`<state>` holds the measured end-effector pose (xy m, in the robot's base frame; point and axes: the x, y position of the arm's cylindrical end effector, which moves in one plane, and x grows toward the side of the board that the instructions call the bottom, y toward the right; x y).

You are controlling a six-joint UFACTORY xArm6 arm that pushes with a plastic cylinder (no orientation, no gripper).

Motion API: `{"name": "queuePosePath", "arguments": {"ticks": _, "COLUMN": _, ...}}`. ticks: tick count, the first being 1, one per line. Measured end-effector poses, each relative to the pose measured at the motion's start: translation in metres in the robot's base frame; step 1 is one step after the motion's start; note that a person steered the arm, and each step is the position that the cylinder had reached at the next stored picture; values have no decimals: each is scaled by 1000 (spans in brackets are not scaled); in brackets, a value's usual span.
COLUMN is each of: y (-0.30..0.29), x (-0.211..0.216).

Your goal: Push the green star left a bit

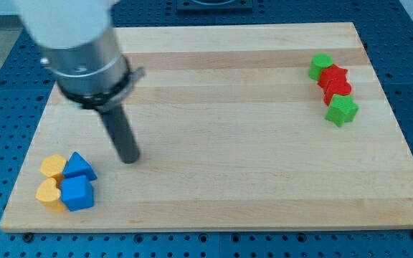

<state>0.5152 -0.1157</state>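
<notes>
Well apart, my tip [129,159] and the green star [342,110]; no jaws, no legible writing.

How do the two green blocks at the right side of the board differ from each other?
The upper green block looks rounded, like a cylinder; the lower green block, the star, has points. The upper one sits nearer the view's top, touching the red blocks; the star lies below them. Both are far from my tip.

Counter [214,143] is wide open thru the middle, so free passage btwn my tip [129,159] at left and green star [342,110] at far right. Red blocks [335,81] touch the star's top side; its left is unobstructed.
</notes>
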Motion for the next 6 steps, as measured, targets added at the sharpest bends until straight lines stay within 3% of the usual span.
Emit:
{"name": "queuePosePath", "arguments": {"ticks": 1, "y": 58, "x": 0}}
{"name": "queuePosePath", "arguments": {"ticks": 5, "y": 414, "x": -6}}
{"name": "queuePosePath", "arguments": {"ticks": 6, "y": 427, "x": -52}}
